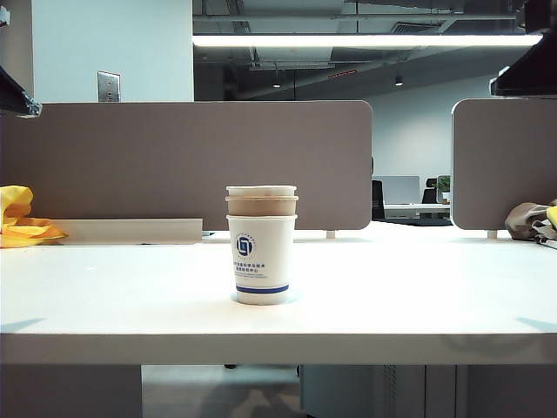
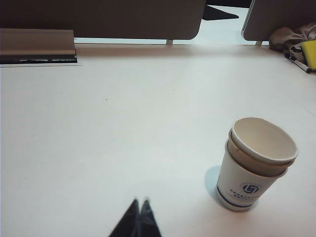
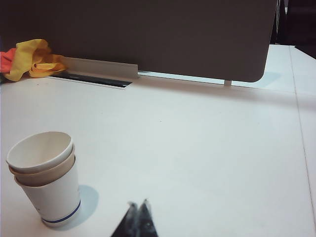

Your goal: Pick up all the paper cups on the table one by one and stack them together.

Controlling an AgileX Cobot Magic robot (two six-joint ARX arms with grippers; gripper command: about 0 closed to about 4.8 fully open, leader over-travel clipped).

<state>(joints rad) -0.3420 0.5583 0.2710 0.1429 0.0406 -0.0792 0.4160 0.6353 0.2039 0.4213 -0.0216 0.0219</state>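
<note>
At far left of the exterior view, a crumpled yellow cloth (image 1: 22, 222) lies on the white table (image 1: 122, 296) below a grey-brown partition panel (image 1: 187, 161). The left gripper (image 2: 139, 202) appears at the left edge of the exterior view and in its wrist view, low in the frame: two dark fingertips pressed together, holding nothing, above bare tabletop and well apart from the cups.

At centre stands the stack of paper cups (image 1: 261, 246), upright and alone on the table: a white cup with a blue band and logo on the outside, a brown cup nested in it, and a second white rim topping both. All three appear stacked, so the task looks complete or nearly so.

The right gripper (image 3: 138, 205), seen at the upper right of the exterior view and in its own wrist view, likewise has its fingertips closed on nothing, near the stack but clear of it. At far right, a second partition and a bundle of grey cloth (image 1: 526, 219) sit at the table's edge.

The cups would likely prove very light, thin-walled and easily crushed; a gentle pinch across the rolled rim, the stiffest part, seems the safest hold.
</note>
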